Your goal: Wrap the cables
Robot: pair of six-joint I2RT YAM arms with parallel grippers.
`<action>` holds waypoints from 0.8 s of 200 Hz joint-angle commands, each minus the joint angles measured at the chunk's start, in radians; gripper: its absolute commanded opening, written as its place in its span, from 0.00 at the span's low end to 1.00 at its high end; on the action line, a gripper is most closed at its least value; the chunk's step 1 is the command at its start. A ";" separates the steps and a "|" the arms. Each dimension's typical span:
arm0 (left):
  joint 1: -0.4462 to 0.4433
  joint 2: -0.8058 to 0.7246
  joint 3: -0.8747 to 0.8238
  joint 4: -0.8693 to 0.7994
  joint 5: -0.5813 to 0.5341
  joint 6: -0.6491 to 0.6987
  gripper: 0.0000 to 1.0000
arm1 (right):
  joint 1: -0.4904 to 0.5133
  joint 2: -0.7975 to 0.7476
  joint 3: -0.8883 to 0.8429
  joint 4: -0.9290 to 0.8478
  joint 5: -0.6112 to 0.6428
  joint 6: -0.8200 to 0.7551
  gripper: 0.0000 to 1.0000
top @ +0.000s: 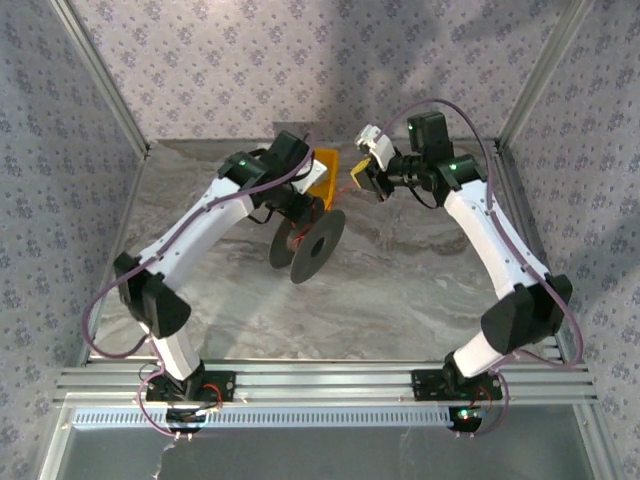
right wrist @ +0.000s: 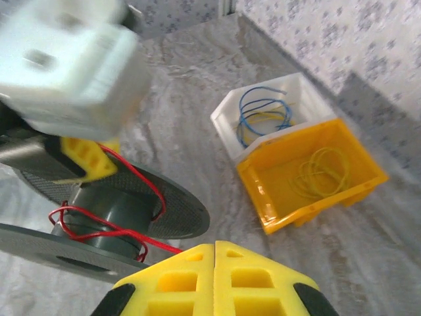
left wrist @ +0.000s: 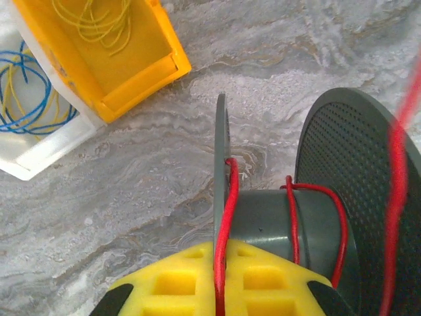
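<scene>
**Both grippers closed at the spool, red cable partly wound**

In the right wrist view the yellow pads of the right gripper [right wrist: 214, 249] sit closest, pressed flat together with no gap at the seam. The red cable [right wrist: 141, 174] leaves the dark grey spool [right wrist: 108, 207] and runs to the left edge of those pads, where it passes out of sight. Whether it is pinched there I cannot tell.

In the left wrist view the left gripper [left wrist: 220, 247] is clamped on the thin edge of one spool [left wrist: 270, 220] flange. The red cable [left wrist: 227, 197] comes over that flange and down between the pads beside it. A few loose turns lie around the core, and one blurred red strand crosses the right side of that view.

From above, the spool [top: 318, 245] sits a little left of the middle of the counter [top: 420, 280], its flanges upright and its axis level. Whether it rests on the counter or is lifted off it I cannot tell. The left arm reaches it from the near left. The right gripper [top: 357, 174] hangs to the far right of the spool, raised and apart from it.

Beyond the spool, toward the far middle of the counter, a yellow bin [right wrist: 296, 210] and a white bin [right wrist: 223, 131] stand touching side by side. The yellow bin [left wrist: 141, 85] holds thin yellow wires [left wrist: 99, 26]. The white bin [left wrist: 52, 141] holds blue wires [left wrist: 26, 99] and some yellow ones.
</scene>
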 commanded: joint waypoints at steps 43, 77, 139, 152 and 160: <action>0.002 -0.292 -0.225 0.161 0.110 0.212 0.00 | -0.158 0.230 0.110 -0.126 -0.377 0.185 0.00; 0.007 -0.383 -0.274 0.286 0.173 0.241 0.00 | -0.165 0.327 0.108 -0.159 -0.525 0.247 0.00; 0.110 -0.436 -0.298 0.510 0.355 0.107 0.00 | -0.160 0.344 -0.049 -0.001 -0.505 0.425 0.00; 0.143 -0.454 -0.315 0.593 0.421 0.049 0.00 | -0.157 0.336 -0.088 0.045 -0.487 0.477 0.00; 0.163 -0.464 -0.326 0.648 0.462 0.009 0.00 | -0.152 0.333 -0.107 0.095 -0.477 0.505 0.00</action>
